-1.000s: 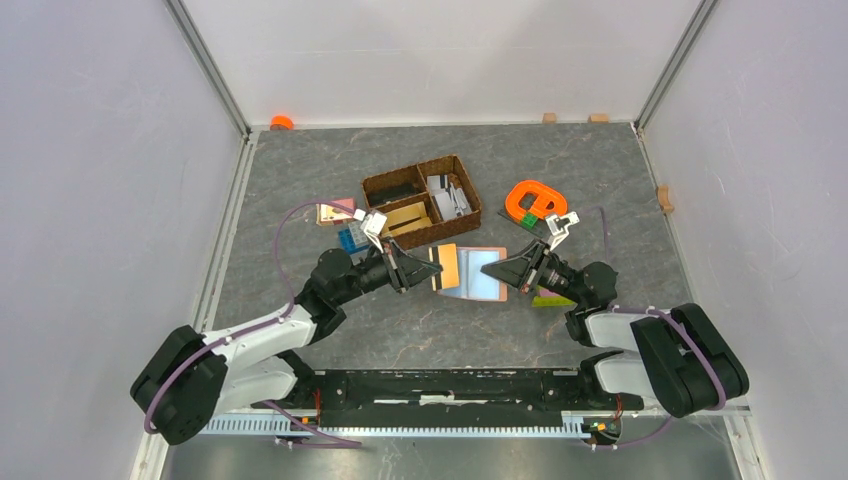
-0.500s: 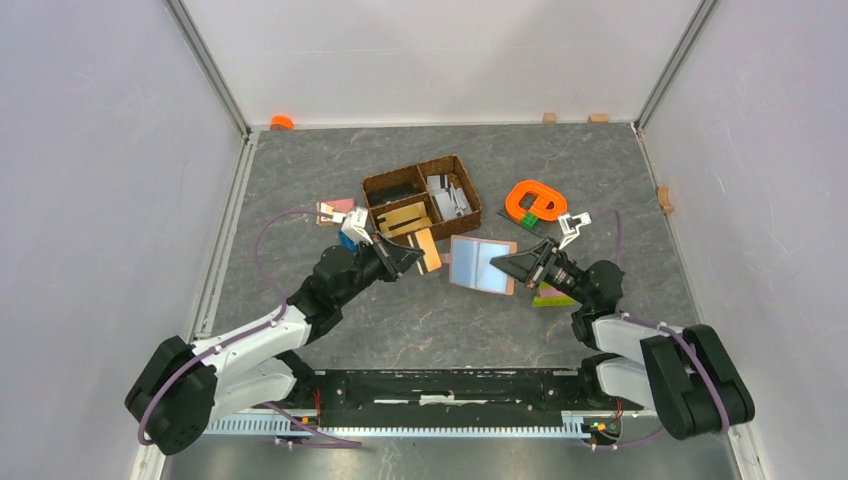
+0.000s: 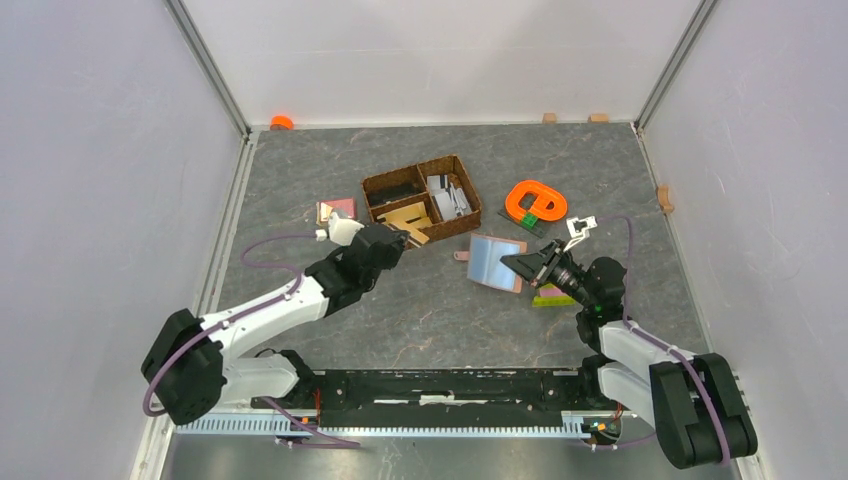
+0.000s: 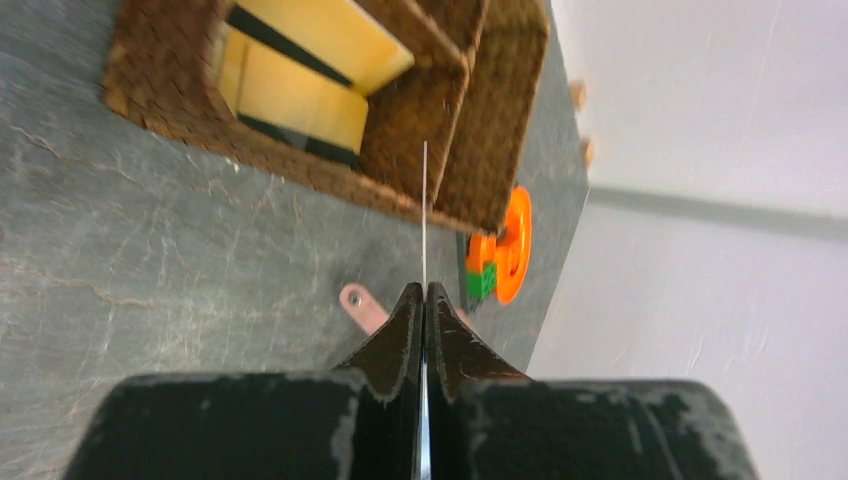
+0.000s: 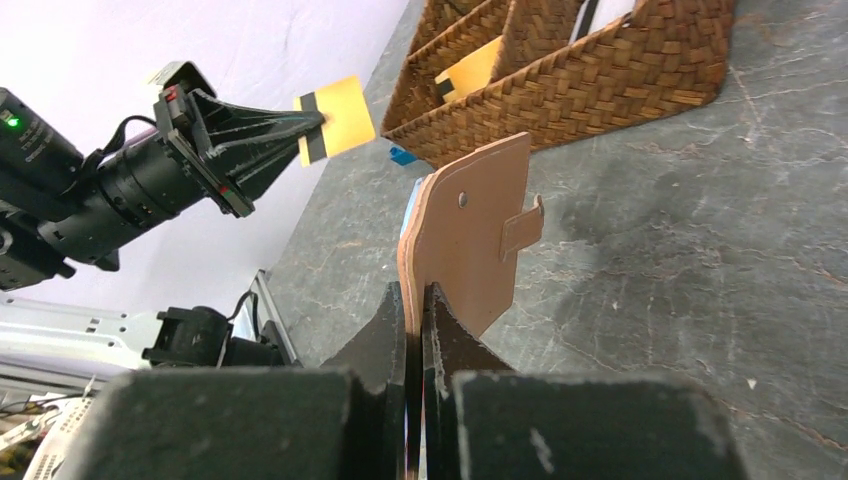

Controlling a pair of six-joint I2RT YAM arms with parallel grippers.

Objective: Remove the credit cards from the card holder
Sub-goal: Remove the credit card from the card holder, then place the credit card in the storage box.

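Observation:
My left gripper [image 3: 400, 240] is shut on a yellow credit card [image 3: 417, 236] with a black stripe. It holds the card just in front of the woven basket's near wall. In the left wrist view the card [image 4: 424, 205] shows edge-on as a thin line between the closed fingertips. The right wrist view shows its face [image 5: 337, 121]. My right gripper [image 3: 516, 264] is shut on the edge of the brown card holder [image 3: 495, 261], which stands tilted off the table. Its leather back and strap tab [image 5: 470, 235] face the right wrist camera. Its pale shiny inside faces the top camera.
The brown woven basket [image 3: 465, 221] sits behind the left gripper, with yellow and grey cards in its compartments. An orange loop-shaped object [image 3: 535, 200] lies right of it. A pink-and-tan piece [image 3: 336, 210] is left of the basket. A green-and-pink piece [image 3: 550, 297] lies beside the right arm.
My left gripper pulled the yellow card away from the card holder, leftward and back toward the basket. My right gripper shifted right and tipped the holder more upright.

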